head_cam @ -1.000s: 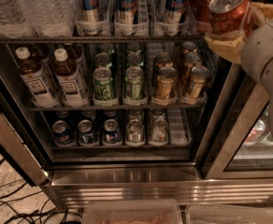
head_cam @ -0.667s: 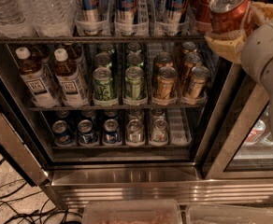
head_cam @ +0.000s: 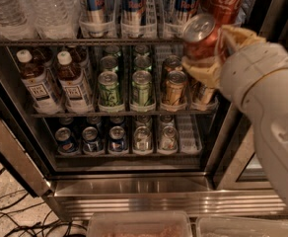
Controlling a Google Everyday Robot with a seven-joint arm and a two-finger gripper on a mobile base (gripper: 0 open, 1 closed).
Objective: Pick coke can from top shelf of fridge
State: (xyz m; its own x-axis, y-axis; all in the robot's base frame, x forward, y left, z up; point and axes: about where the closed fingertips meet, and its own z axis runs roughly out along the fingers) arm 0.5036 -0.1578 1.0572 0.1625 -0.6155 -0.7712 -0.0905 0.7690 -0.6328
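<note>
The fridge (head_cam: 134,187) stood open, with cables (head_cam: 16,222) trailing over the floor at its lower left. The coke can (head_cam: 201,37) hung just before the right end of the top shelf (head_cam: 60,42). It was tilted with its silver top up-left, and the end effector (head_cam: 215,52) was clamped around it.

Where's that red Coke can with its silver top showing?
Upper right of the camera view: the coke can sits tilted in the gripper, in front of the right end of the top shelf, with a second red can standing behind it.
</note>
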